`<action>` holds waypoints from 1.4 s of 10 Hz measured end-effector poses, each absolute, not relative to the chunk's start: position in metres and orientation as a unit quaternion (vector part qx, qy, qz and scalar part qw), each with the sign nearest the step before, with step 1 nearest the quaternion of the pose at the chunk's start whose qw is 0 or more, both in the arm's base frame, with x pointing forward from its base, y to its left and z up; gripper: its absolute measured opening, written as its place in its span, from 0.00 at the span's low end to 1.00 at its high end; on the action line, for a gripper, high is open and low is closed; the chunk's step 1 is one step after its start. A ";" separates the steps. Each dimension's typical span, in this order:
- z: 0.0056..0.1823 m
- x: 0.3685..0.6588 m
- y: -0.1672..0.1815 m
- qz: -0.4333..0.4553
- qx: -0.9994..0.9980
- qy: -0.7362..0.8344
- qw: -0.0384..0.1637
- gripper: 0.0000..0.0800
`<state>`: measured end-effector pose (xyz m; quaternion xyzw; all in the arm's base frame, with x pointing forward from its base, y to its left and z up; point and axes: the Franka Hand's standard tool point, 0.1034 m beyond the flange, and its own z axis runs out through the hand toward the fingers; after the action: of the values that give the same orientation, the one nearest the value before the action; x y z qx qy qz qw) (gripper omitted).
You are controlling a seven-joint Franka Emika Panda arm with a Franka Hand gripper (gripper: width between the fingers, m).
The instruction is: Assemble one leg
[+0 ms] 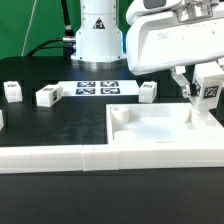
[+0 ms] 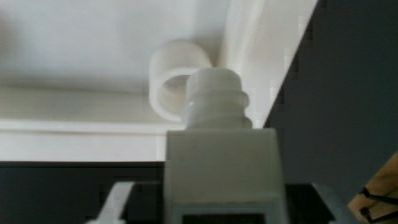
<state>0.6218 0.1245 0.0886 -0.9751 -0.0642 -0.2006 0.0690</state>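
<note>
hand (image 1: 203, 92) gripping leg (image 1: 210, 90) | black table (image 1: 60, 125), white tray (image 1: 150, 128) | green backdrop (image 1: 20, 40)

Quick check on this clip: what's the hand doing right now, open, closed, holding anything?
Hand: closed, holding one leg above the white tray's corner.

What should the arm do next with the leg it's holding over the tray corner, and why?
Probably ease the leg straight down. The claw grips it above a corner of the tray. In the wrist view its narrow tip sits just beside the rounded socket and is not yet seated in it, so a short descent should start the fit.
</note>
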 end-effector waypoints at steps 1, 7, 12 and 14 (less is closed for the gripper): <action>0.088 0.622 0.124 -0.201 -0.975 -0.065 0.069 0.36; 0.073 0.633 0.118 -0.205 -0.975 -0.060 0.067 0.36; 0.059 0.633 0.119 -0.244 -0.966 -0.055 0.060 0.36; 0.059 0.631 0.119 -0.258 -0.963 -0.055 0.058 0.36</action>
<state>0.6309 0.1191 0.0589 -0.9628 -0.0551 -0.2582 0.0575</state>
